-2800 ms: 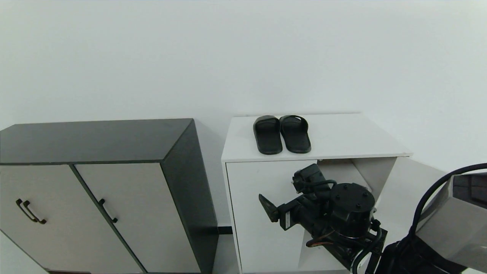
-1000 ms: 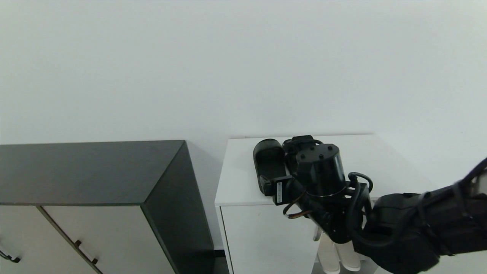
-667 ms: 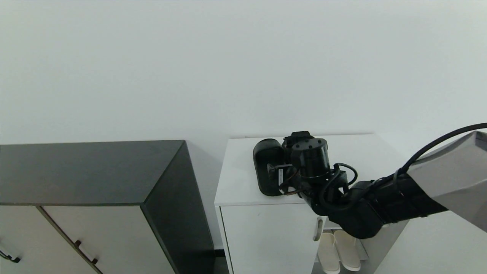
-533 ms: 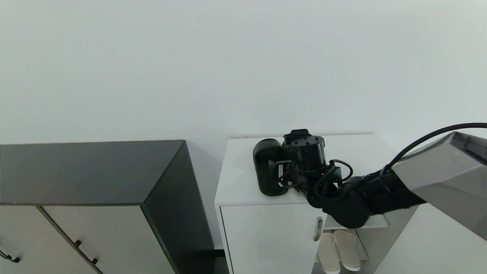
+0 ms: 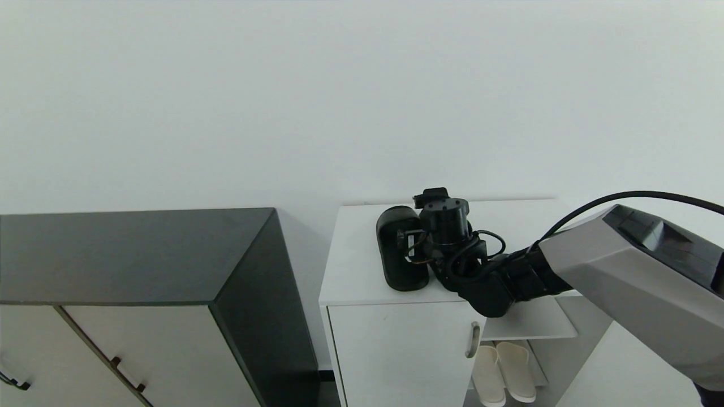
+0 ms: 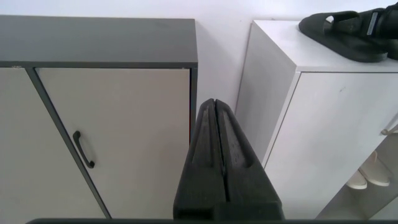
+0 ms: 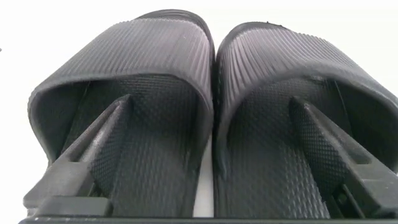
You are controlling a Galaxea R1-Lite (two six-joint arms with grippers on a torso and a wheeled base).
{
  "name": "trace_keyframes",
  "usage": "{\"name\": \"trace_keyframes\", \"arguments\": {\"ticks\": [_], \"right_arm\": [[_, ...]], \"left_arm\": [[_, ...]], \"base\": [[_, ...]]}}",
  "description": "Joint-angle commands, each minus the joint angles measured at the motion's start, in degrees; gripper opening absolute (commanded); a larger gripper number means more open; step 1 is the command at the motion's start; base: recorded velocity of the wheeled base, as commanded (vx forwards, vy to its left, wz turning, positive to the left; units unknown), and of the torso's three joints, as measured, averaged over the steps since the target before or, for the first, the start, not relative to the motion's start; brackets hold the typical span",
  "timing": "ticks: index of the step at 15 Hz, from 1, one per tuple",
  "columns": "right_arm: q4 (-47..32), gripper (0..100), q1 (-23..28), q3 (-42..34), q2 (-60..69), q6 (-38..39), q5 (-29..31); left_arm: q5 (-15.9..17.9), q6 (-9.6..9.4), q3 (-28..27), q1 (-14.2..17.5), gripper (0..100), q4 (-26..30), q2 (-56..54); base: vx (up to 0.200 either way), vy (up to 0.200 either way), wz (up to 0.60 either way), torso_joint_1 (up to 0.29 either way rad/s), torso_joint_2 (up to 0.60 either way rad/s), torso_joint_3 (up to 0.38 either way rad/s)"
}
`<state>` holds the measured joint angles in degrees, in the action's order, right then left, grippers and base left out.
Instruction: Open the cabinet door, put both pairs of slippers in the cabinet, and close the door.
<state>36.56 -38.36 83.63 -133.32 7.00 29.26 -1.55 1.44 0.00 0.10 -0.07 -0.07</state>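
A dark cabinet (image 5: 136,254) fills the lower left of the head view, a narrow gap parting it from the white cabinet (image 5: 350,265) at lower centre. The white cabinet's right half stands open on a shelf (image 5: 526,322), with white slippers (image 5: 503,373) at the bottom. The right arm (image 5: 594,265) stretches in from the right edge across the white top, its wrist over the black slippers (image 5: 399,254) near the front edge. The right gripper (image 7: 210,104) is spread wide, one finger under each strap. The left gripper (image 6: 219,143), pressed together and empty, points toward the gap.
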Motion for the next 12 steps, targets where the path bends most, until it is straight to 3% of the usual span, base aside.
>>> {"name": "trace_keyframes", "arguments": {"ticks": [1,8,12], "right_arm": [[0.0,0,0.2,1.7,-1.6,-0.9,-0.1],[-2.1,0,0.0,5.7,-1.9,-0.9,-0.1],[-1.4,0,-4.2,-6.9,10.3,0.6,-0.3]], "left_arm": [[0.0,0.06,0.0,0.0,0,0.0,0.1],[0.0,0.06,0.0,0.0,0,0.0,0.1],[0.0,0.14,0.0,0.0,0,0.0,0.1]], "base": [[0.000,0.000,0.00,0.000,0.00,0.000],[0.000,0.000,0.00,0.000,0.00,0.000],[0.000,0.000,0.00,0.000,0.00,0.000]]}}
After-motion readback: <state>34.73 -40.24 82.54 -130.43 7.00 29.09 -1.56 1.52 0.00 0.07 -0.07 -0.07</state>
